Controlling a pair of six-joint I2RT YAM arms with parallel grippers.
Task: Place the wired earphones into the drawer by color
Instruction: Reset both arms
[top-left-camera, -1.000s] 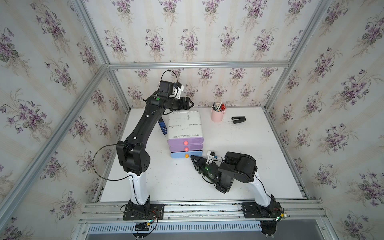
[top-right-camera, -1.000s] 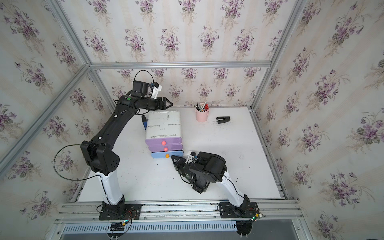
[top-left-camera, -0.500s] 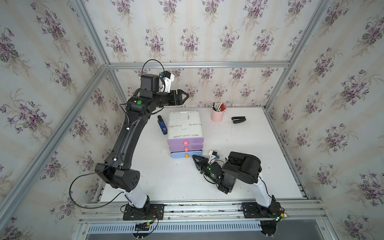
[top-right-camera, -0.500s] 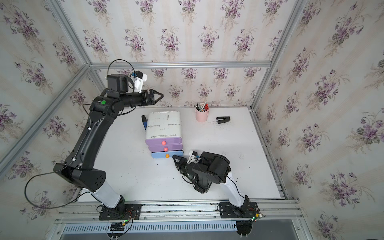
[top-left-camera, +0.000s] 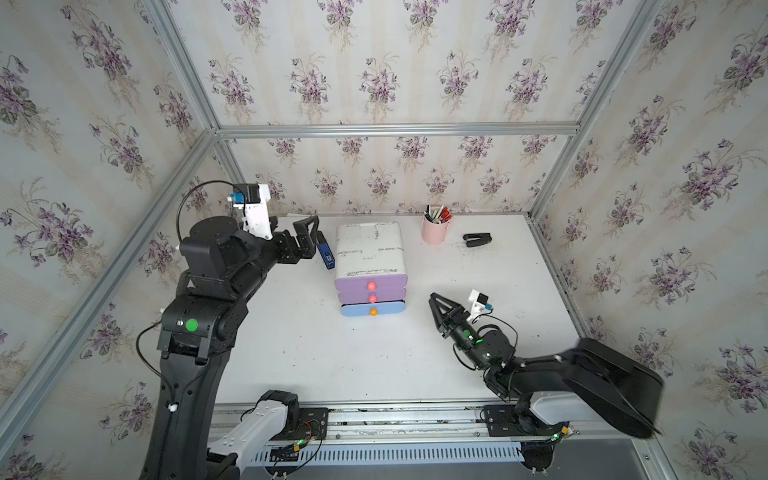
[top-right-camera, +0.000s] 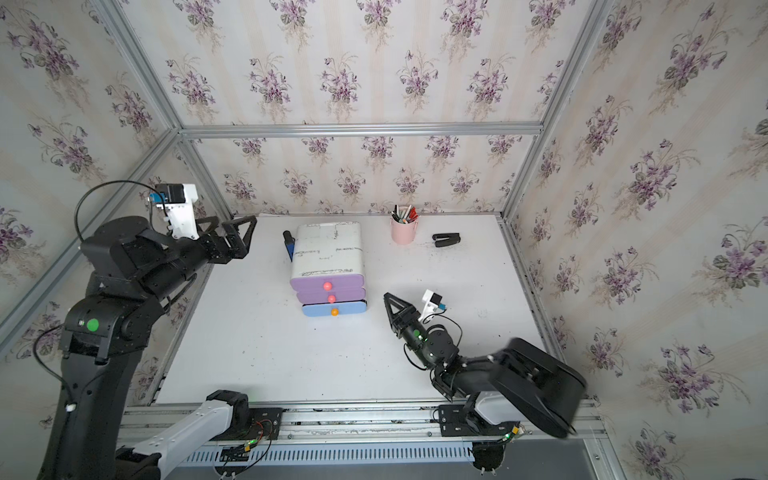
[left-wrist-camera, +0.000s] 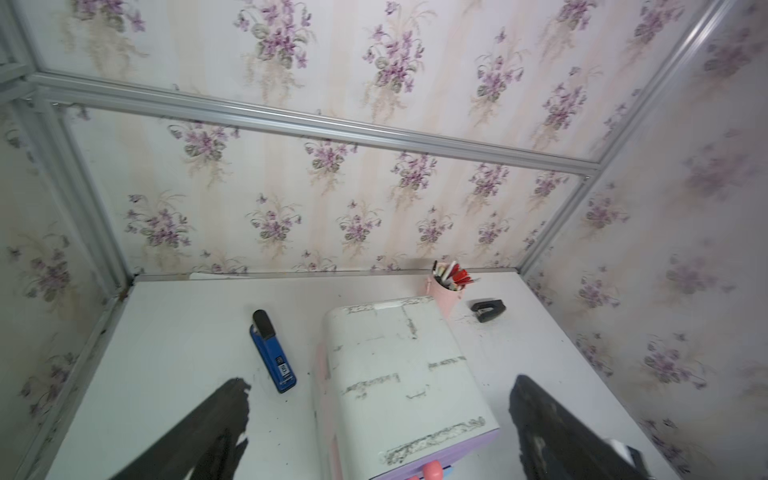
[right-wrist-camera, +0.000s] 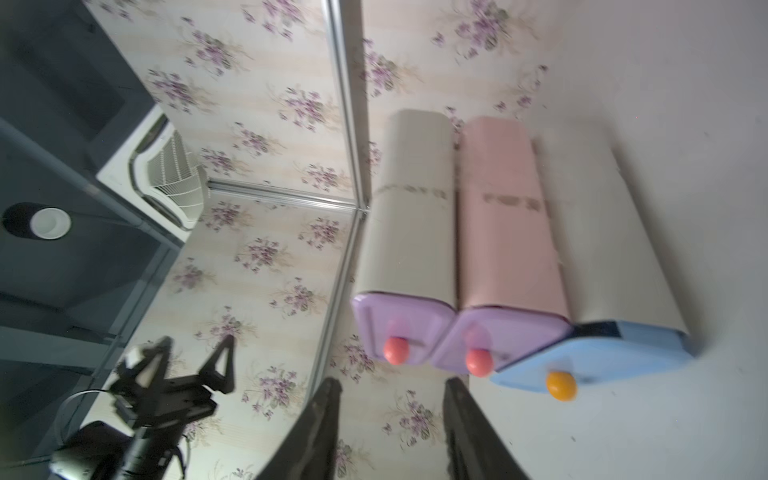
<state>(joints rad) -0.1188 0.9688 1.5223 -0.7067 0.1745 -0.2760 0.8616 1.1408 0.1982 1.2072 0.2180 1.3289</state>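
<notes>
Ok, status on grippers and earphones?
Left gripper open, empty. Right gripper open, empty, facing the drawers. No earphones in view. Nothing blocking them.

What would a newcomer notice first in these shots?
The drawer chest in the middle of the white table, with two purple drawers above a blue drawer. A black arm on each side, both tools open and empty: the left tool raised at the back left, the right tool low, right of the chest. No earphones are in view.
</notes>
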